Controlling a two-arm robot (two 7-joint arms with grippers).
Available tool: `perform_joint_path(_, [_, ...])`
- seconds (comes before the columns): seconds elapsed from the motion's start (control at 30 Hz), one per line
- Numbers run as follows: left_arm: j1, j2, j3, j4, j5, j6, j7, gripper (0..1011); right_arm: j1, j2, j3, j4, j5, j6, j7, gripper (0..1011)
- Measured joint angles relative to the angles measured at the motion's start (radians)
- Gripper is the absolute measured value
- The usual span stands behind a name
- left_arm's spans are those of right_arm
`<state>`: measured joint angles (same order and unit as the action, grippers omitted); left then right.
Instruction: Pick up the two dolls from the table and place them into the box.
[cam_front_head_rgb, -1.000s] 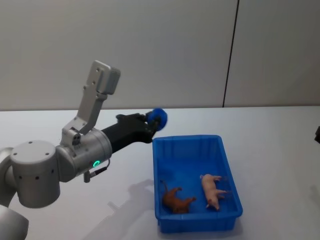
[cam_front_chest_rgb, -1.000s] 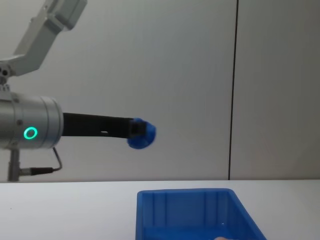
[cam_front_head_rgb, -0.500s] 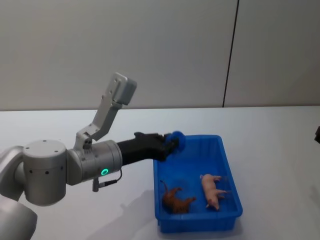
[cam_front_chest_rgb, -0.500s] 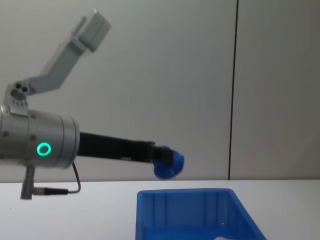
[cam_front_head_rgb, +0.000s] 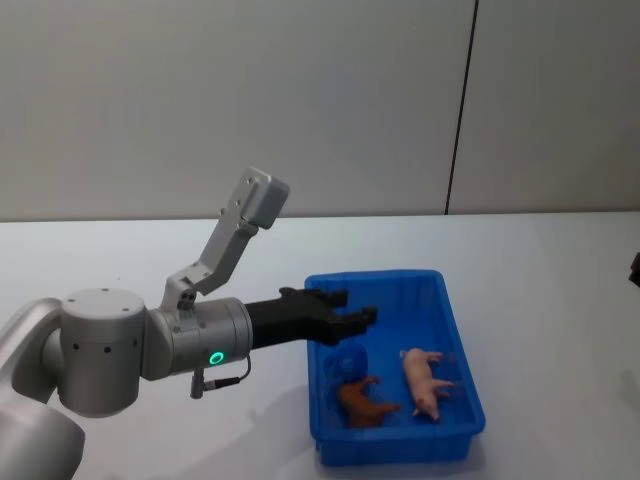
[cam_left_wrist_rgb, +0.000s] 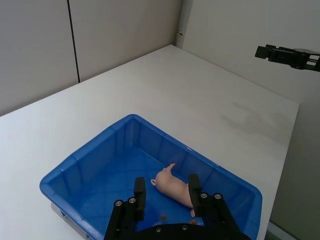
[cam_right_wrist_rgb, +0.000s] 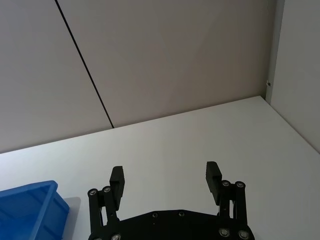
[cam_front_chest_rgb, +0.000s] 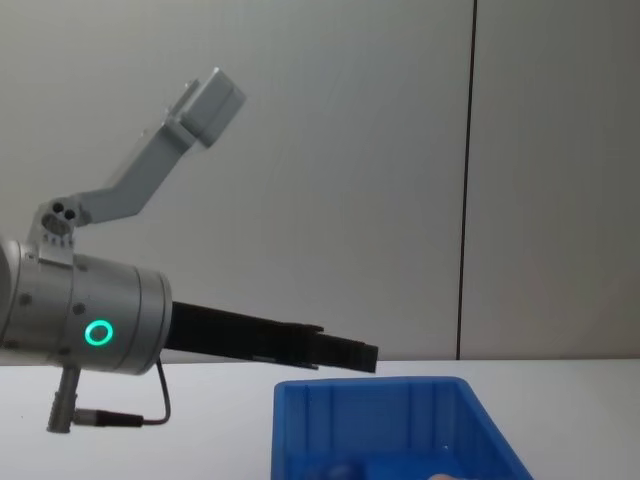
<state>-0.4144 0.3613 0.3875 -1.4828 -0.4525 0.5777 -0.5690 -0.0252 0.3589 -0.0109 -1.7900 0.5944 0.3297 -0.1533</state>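
Dolls lie inside the box (cam_front_head_rgb: 455, 330), the bright blue bin that sits on the white table (cam_front_head_rgb: 560, 280). We see a pink pig doll (cam_front_head_rgb: 424, 380) on the right side of the bin floor and a brown doll (cam_front_head_rgb: 362, 402) on the left side, near the front wall. A small blue doll (cam_front_head_rgb: 349, 360) lies just behind the brown one, and it is hard to make out against the blue floor. Our left gripper (cam_front_head_rgb: 352, 312) reaches out over the left part of the bin, above the dolls. Its jaws are wide apart and hold nothing. From our left wrist we look down between its black fingers (cam_left_wrist_rgb: 139, 192) and see the pink pig below. Our right gripper (cam_right_wrist_rgb: 165, 180) hangs over the bare table, off to the right of the bin, and its jaws are spread wide too. We can read no words or labels on anything, but a green ring light (cam_front_head_rgb: 216, 357) glows on our left arm.
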Motion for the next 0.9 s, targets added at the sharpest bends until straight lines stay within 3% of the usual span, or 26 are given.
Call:
perform_joint_path(0.23, [-0.001, 0.000, 0.002, 0.005, 0.000, 0.001, -0.003, 716, 0.000, 0.000, 0.000, 0.000, 0.000, 0.000, 0.000, 1001])
perform_joint_path(0.57, [0.024, 0.016, -0.010, -0.036, -0.024, -0.044, 0.089, 1001, 0.000, 0.000, 0.000, 0.000, 0.000, 0.000, 0.000, 1001])
perform_joint_path(0.9, [0.060, 0.037, -0.030, -0.102, -0.046, -0.101, 0.230, 1001, 0.000, 0.000, 0.000, 0.000, 0.000, 0.000, 0.000, 1001])
